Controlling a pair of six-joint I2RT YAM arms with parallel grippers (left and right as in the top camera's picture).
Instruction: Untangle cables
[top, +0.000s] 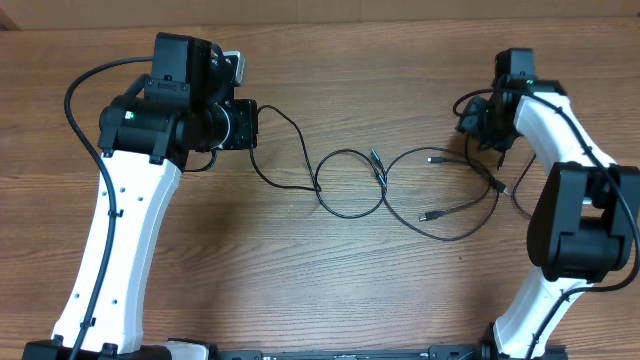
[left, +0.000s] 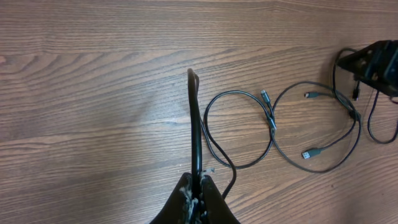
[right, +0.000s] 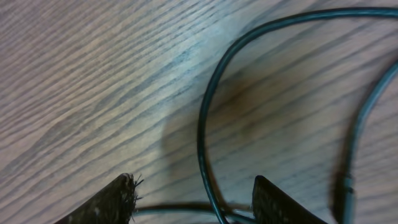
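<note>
Thin black cables (top: 385, 190) lie looped and crossed on the wooden table between the arms, with small plugs (top: 432, 214) at their ends. They also show in the left wrist view (left: 273, 124). My left gripper (left: 200, 186) is shut on one cable, which loops out from the jaws (left: 194, 118). In the overhead view the left gripper (top: 250, 125) sits at the cables' left end. My right gripper (right: 194, 196) is open low over the table, with a cable strand (right: 205, 118) running between its fingers. In the overhead view the right gripper (top: 480, 125) sits at the cables' right end.
The wooden table (top: 330, 290) spreads under everything. The thicker black arm wire (top: 75, 95) arcs at the far left. The right arm's white links (top: 560, 200) stand along the right edge.
</note>
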